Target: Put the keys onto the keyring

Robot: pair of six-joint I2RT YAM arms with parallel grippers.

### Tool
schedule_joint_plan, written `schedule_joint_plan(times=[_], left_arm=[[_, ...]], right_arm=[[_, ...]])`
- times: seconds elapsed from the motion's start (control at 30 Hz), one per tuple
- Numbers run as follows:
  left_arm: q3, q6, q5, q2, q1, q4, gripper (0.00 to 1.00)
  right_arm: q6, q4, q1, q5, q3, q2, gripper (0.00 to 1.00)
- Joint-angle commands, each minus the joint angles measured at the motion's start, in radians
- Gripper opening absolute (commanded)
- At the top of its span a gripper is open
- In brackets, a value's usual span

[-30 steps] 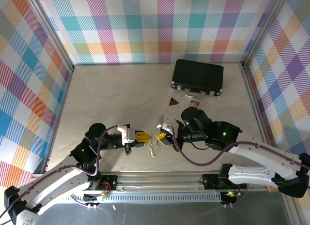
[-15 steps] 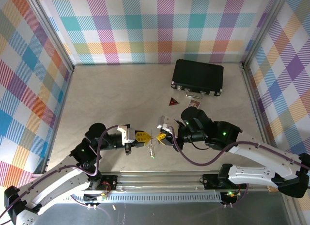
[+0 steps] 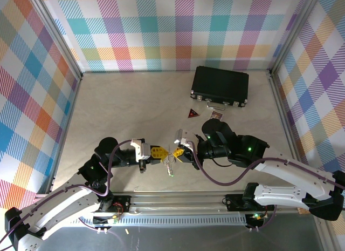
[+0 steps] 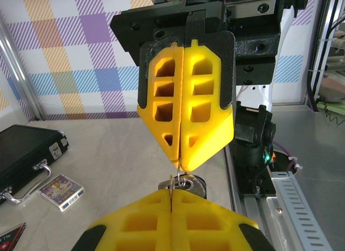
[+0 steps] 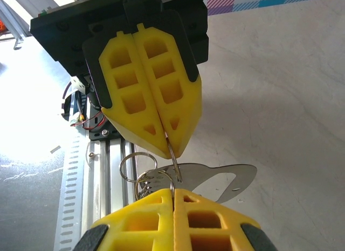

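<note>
Near the middle of the worktop's (image 3: 124,105) near edge, the left gripper (image 3: 160,153) points to the right with its yellow fingers (image 4: 135,229) pressed fully together. In the left wrist view a thin wire of the keyring (image 4: 173,182) goes into the seam between them, so it is pinched there. The keyring (image 5: 173,163) stands between the two tips, lifted above the worktop, and the keys (image 3: 170,164) hang down from it toward the near edge. In the right wrist view one flat silver key (image 5: 221,178) lies sideways under the ring, with small rings (image 5: 133,167) beside it. The right gripper (image 3: 178,151) faces the left one, tip near tip, its fingers (image 5: 210,224) also closed on a separate ring. Further toward the far right corner lie a dark red triangle (image 3: 193,114), a small card (image 3: 215,116) and a black case (image 3: 220,86)
</note>
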Motion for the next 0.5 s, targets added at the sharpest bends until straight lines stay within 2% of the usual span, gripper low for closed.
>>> schedule_joint_plan(times=[0.0,0.47], left_arm=[[0.015,-0.010,0.010,-0.020,-0.010,0.026,0.00],[0.016,-0.010,0.011,-0.019,-0.011,0.028,0.00]], right_arm=[[0.003,0.036,0.002,0.001,0.019,-0.001,0.00],[0.001,0.037,0.003,0.004,0.021,0.009,0.00]])
